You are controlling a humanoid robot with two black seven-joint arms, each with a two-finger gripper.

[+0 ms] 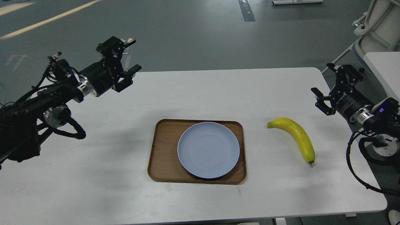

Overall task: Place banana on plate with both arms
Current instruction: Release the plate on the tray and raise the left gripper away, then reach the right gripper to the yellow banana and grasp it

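Observation:
The yellow banana [297,137] lies on the white table right of the tray, stem end up-left, dark tip toward me. The pale blue plate [208,150] lies flat on the brown wooden tray [162,153] at the table's middle. My left gripper [122,59] is open and empty, raised over the table's back left, far from the plate. My right gripper [326,83] is open and empty near the table's right edge, up and right of the banana.
The white table [93,175] ends at a rounded right edge just beyond the banana. A white machine base [375,28] and a second white surface [386,68] stand past the right edge. Grey floor lies behind.

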